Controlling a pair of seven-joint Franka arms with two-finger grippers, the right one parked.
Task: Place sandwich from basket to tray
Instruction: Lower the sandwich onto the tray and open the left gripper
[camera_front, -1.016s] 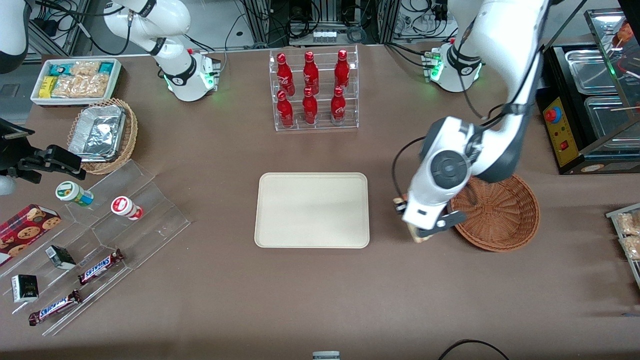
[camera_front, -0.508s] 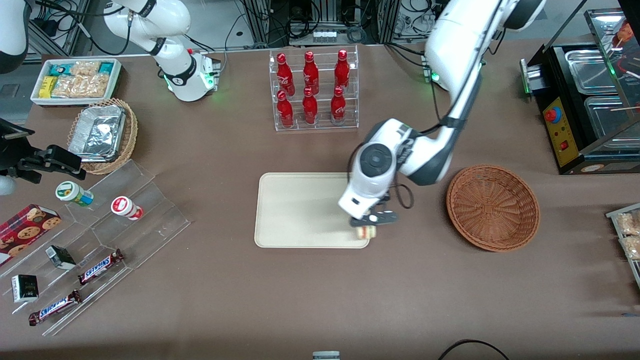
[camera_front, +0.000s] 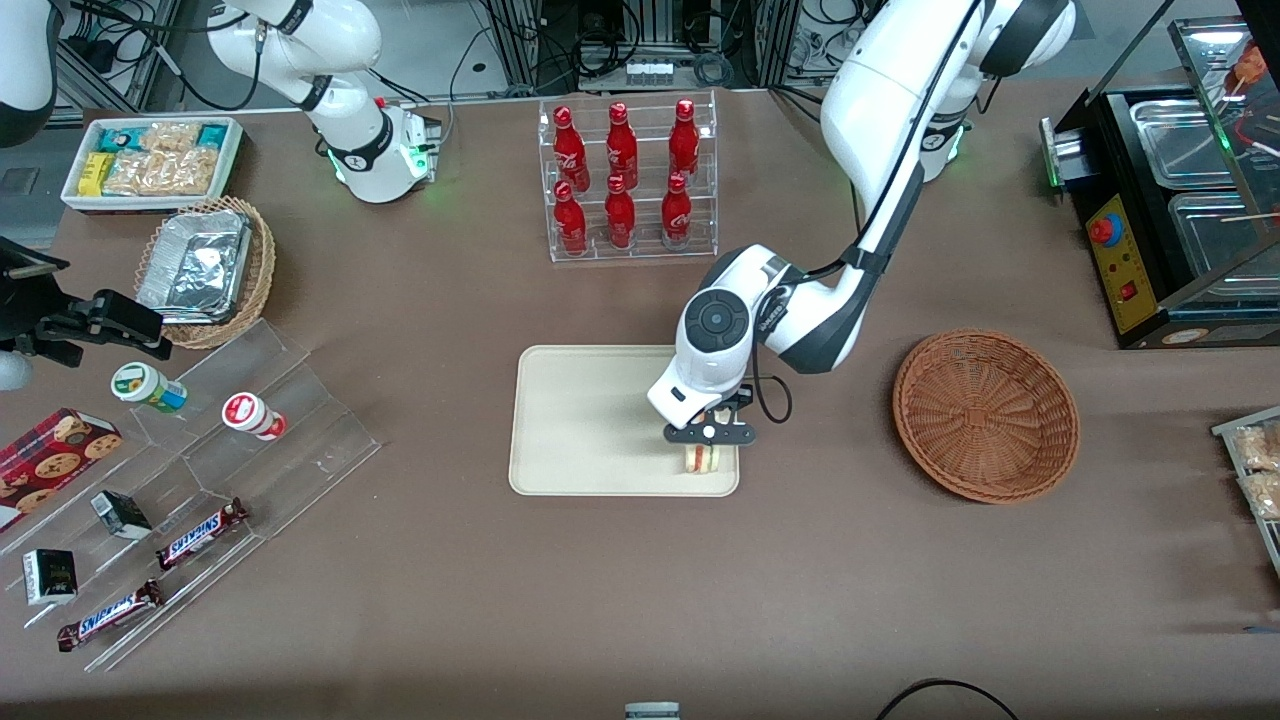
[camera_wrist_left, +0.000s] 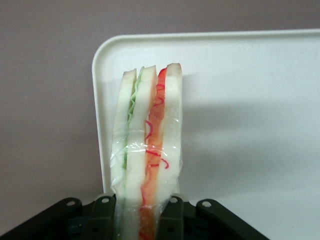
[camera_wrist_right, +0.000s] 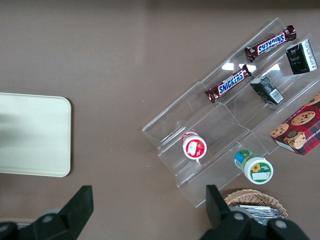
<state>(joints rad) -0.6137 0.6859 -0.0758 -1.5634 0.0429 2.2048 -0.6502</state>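
The sandwich (camera_front: 701, 458), a plastic-wrapped wedge of white bread with red and green filling (camera_wrist_left: 147, 150), hangs over the corner of the cream tray (camera_front: 590, 420) nearest the front camera and the basket. My left gripper (camera_front: 706, 440) is shut on it, one finger (camera_wrist_left: 103, 212) pressing each bread face. The tray's rounded corner (camera_wrist_left: 107, 55) shows just past the sandwich's tip. The reddish-brown wicker basket (camera_front: 986, 414) stands empty beside the tray, toward the working arm's end of the table.
A clear rack of red cola bottles (camera_front: 627, 180) stands farther from the front camera than the tray. Toward the parked arm's end are a clear stepped display with snack bars and cups (camera_front: 200, 470), a tan basket holding a foil container (camera_front: 205, 268), and a white snack bin (camera_front: 150, 160).
The gripper carried the sandwich from just beside the basket across the table to above the tray's near corner, and has lowered a little over the last half second.
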